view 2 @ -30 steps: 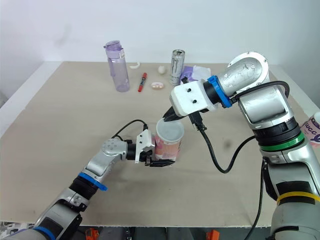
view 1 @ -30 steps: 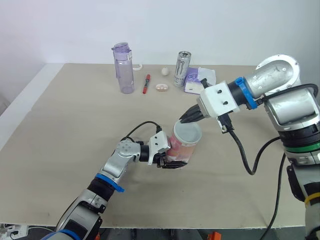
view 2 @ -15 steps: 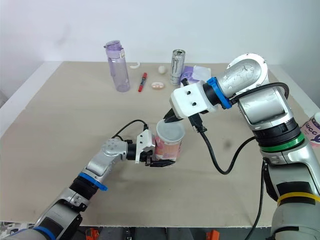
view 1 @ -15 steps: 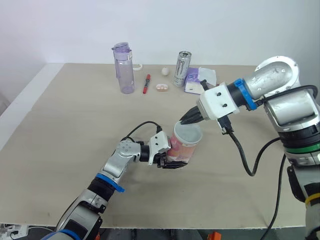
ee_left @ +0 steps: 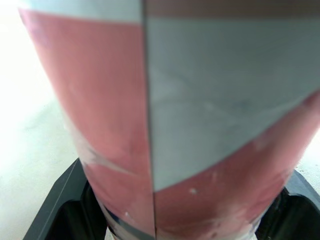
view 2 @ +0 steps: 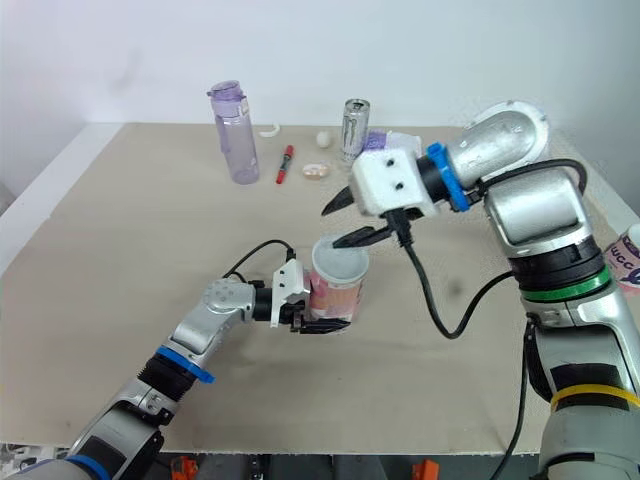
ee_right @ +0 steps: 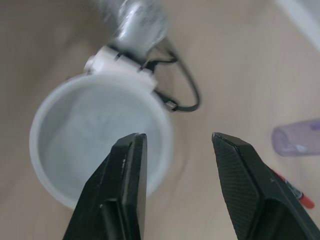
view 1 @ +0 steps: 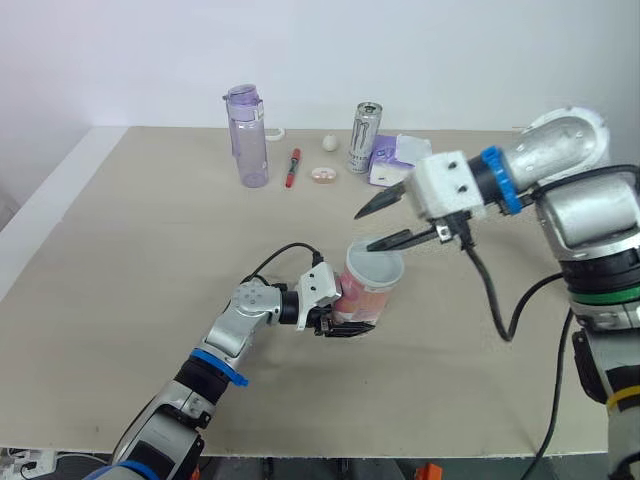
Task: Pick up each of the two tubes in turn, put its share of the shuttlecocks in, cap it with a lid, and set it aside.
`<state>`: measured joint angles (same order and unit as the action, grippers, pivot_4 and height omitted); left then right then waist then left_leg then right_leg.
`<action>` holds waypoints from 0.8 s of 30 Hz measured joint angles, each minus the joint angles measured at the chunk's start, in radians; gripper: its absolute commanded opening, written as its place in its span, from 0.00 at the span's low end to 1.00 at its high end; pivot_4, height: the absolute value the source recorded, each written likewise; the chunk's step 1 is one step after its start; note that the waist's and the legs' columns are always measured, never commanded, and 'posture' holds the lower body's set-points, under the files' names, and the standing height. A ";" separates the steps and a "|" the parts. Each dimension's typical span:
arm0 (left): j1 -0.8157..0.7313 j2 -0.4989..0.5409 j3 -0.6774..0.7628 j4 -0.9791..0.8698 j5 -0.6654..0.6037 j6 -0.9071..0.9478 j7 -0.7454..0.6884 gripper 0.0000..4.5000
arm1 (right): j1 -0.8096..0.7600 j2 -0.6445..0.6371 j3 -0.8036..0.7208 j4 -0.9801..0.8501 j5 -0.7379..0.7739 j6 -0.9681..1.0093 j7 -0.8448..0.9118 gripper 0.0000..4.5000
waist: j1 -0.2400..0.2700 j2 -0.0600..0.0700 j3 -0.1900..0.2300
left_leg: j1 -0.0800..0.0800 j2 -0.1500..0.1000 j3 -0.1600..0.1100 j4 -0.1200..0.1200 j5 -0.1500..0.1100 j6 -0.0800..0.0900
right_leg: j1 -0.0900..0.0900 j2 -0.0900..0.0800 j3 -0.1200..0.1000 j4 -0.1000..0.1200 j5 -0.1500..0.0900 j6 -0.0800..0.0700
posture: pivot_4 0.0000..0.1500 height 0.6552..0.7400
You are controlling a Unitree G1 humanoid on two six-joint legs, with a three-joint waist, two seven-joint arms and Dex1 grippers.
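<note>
left fingers (ee_left: pixel 59 206) are clamped on the tube (view 1: pixel 365 296), one black pad on each side of its lower part, pressed right up against the pink-and-white wrap. so the left gripper (view 1: pixel 345 322) has a solid grip low down. the tube stands upright on the table (view 1: pixel 130 230), roughly mid-table and a bit toward the right side, with the left arm reaching in from the near left.

the white lid (view 1: pixel 376 266) sits on top of the tube and looks level to me.

right fingers (ee_right: pixel 125 186) are spread wide apart with nothing between them. the right gripper (view 1: pixel 364 228) hangs just above the far edge of the lid, pointing toward the robot's left. the lower fingertip is right over the lid's rim, honestly can't tell if it touches or there's a sliver of air. the upper fingertip is well clear of it. from the right wrist view, one finger sits over the lid's rim and the other hangs out past it over bare table.

further out, along the back edge of the table: a purple bottle (view 1: pixel 247 137), a red marker (view 1: pixel 294 167) lying beside it, a small white ball (view 1: pixel 329 143), a can (view 1: pixel 366 137) standing upright, and a purple tissue pack (view 1: pixel 395 160) just right of the can. all of that is well apart from the tube.
</note>
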<state>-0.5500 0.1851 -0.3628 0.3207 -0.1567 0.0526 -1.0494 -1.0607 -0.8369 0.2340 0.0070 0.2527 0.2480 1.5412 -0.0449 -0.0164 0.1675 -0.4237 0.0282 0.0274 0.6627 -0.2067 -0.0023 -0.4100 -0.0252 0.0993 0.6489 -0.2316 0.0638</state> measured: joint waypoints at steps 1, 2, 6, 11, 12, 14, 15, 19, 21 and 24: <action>-0.001 0.000 0.000 0.000 0.000 0.001 0.000 0.70 | 0.000 -0.007 -0.019 -0.008 0.033 0.063 -0.003 0.54 | 0.000 0.000 0.000 | 0.000 0.000 0.000 0.000 0.000 0.000 | 0.000 0.000 0.000 0.000 0.000 0.000 | 1.00 1.00; -0.001 0.000 0.000 0.000 0.000 0.001 0.000 0.70 | 0.001 -0.017 -0.043 -0.023 0.071 0.132 -0.008 0.54 | 0.000 0.000 0.000 | 0.000 0.001 0.000 -0.001 0.000 0.000 | 0.000 0.000 0.000 0.000 0.000 0.000 | 1.00 1.00; -0.003 0.001 0.002 0.001 0.000 0.009 0.000 0.70 | 0.056 -0.035 -0.078 -0.119 0.147 0.267 -0.027 0.25 | 0.000 -0.001 -0.001 | 0.001 0.000 0.000 -0.001 0.000 0.000 | 0.000 0.000 0.000 -0.001 0.000 0.000 | 1.00 1.00; -0.007 0.001 0.003 0.003 -0.001 0.012 0.000 0.70 | 0.117 -0.022 -0.031 -0.156 0.149 0.343 -0.076 0.01 | 0.000 -0.001 -0.001 | 0.000 0.000 0.000 -0.002 0.000 0.000 | -0.001 0.000 0.000 -0.001 0.000 -0.001 | 1.00 1.00; -0.007 0.001 0.002 0.004 0.000 0.012 0.000 0.70 | 0.120 -0.018 -0.021 -0.156 0.144 0.348 -0.084 0.01 | -0.001 -0.001 0.000 | 0.000 0.000 0.000 -0.002 0.000 0.000 | -0.001 0.000 0.000 -0.001 0.000 -0.001 | 1.00 1.00; -0.009 0.000 0.002 0.005 -0.001 0.013 0.000 0.70 | 0.119 -0.007 0.008 -0.152 0.125 0.363 -0.099 0.01 | 0.000 -0.001 0.000 | 0.000 0.000 0.000 -0.002 0.000 0.000 | -0.001 0.000 0.000 -0.001 0.000 -0.001 | 1.00 1.00; -0.010 -0.001 0.002 0.005 -0.001 0.013 0.000 0.70 | 0.120 -0.007 0.016 -0.150 0.118 0.365 -0.103 0.01 | 0.000 -0.001 0.000 | 0.000 0.000 0.000 -0.002 0.000 0.000 | -0.001 0.000 0.000 -0.001 0.000 -0.001 | 1.00 1.00; -0.010 -0.001 0.002 0.004 -0.001 0.021 0.000 0.70 | 0.120 -0.012 0.050 -0.140 0.077 0.356 -0.100 0.01 | 0.000 -0.001 -0.001 | 0.000 -0.001 0.000 -0.002 0.000 0.000 | 0.000 0.000 0.000 -0.002 0.000 0.000 | 1.00 1.00; -0.010 -0.001 0.002 0.002 0.000 0.025 0.003 0.70 | 0.118 -0.022 0.071 -0.136 0.054 0.337 -0.090 0.01 | 0.000 -0.001 -0.001 | 0.001 0.000 0.000 -0.002 0.000 0.000 | 0.000 0.000 -0.001 -0.002 0.000 -0.001 | 1.00 1.00; -0.008 -0.001 0.001 -0.005 0.000 0.034 0.009 0.70 | 0.119 -0.029 0.084 -0.131 0.020 0.288 -0.079 0.01 | 0.000 -0.002 -0.003 | 0.002 0.000 0.000 -0.002 0.000 0.000 | 0.000 0.000 -0.001 -0.002 0.000 -0.001 | 1.00 1.00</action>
<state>-0.5583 0.1842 -0.3614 0.3159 -0.1566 0.0865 -1.0405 -0.9412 -0.8663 0.3181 -0.1242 0.2728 0.5359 1.4623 -0.0452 -0.0186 0.1650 -0.4217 0.0280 0.0273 0.6609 -0.2067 -0.0023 -0.4096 -0.0247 0.0981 0.6472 -0.2312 0.0633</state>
